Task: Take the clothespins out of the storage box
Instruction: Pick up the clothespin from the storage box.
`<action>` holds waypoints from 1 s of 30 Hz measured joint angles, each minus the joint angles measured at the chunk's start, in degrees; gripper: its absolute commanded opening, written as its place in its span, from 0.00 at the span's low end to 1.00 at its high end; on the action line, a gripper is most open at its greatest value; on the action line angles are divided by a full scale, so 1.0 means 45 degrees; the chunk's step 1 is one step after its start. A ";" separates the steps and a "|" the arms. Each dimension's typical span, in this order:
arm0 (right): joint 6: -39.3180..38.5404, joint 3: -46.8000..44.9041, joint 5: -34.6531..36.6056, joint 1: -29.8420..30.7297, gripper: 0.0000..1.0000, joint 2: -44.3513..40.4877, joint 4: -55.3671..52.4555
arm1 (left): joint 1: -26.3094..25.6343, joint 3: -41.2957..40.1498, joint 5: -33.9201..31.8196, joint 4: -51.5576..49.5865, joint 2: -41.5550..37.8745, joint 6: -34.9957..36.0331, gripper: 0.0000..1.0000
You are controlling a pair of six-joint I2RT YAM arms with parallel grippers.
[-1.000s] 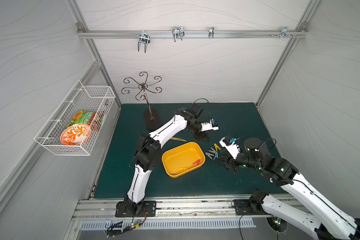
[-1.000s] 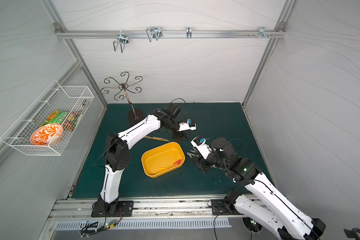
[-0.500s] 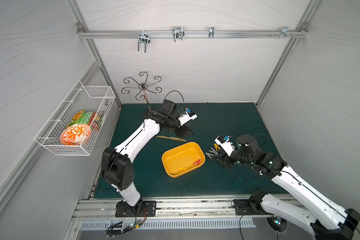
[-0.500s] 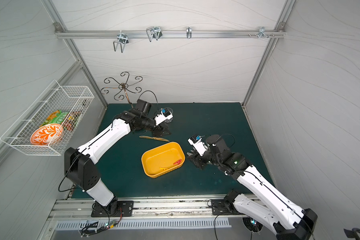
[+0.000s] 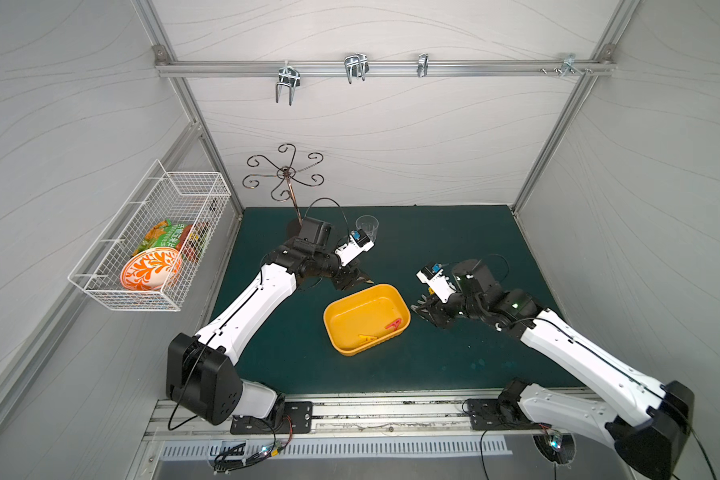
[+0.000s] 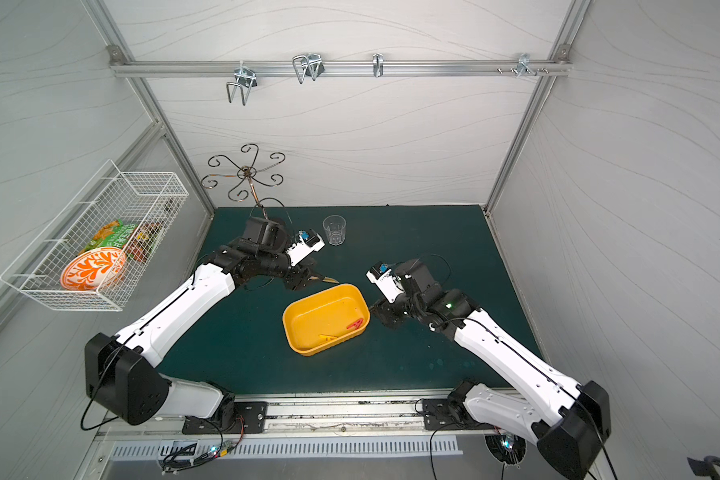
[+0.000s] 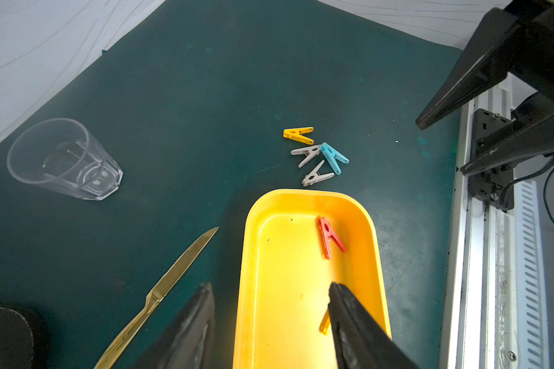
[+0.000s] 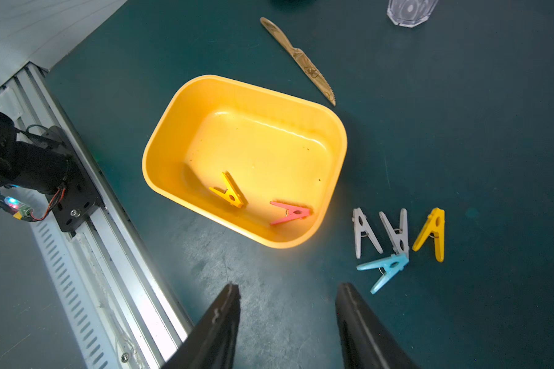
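Task about two-thirds done. Four clothespins [image 8: 398, 238] lay on the bench [image 8: 461, 127] just beside the storage box [image 8: 167, 150]. A red clothespin [image 8: 290, 212] and a yellow clothespin [image 8: 231, 193] lay inside, not yet removed. The left claw [image 7: 269, 284] and right claw [image 8: 287, 286] each stood apart, empty.

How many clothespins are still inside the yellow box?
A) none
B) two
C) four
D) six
B: only the red one and a yellow one lie inside the box; the other four lie outside it.
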 measured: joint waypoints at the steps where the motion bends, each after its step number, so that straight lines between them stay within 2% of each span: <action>1: -0.0078 0.0209 0.0010 0.0180 0.52 0.0321 0.0010 | 0.0053 -0.0199 -0.0078 0.0078 -0.0146 0.0019 0.62; 11: -0.0622 0.2560 0.0923 0.1846 0.49 0.3721 -0.0602 | 0.0699 -0.1205 -0.0398 0.0641 -0.0772 0.0000 0.62; 19: 0.0087 0.5459 0.2249 0.3045 0.49 0.7383 -0.2171 | 0.1209 -0.2535 -0.0991 0.1520 -0.1700 -0.0073 0.62; 30: 0.1020 0.8670 0.3031 0.4099 0.48 1.0744 -0.4357 | 0.1341 -0.3706 -0.2676 0.2730 -0.2380 -0.0311 0.61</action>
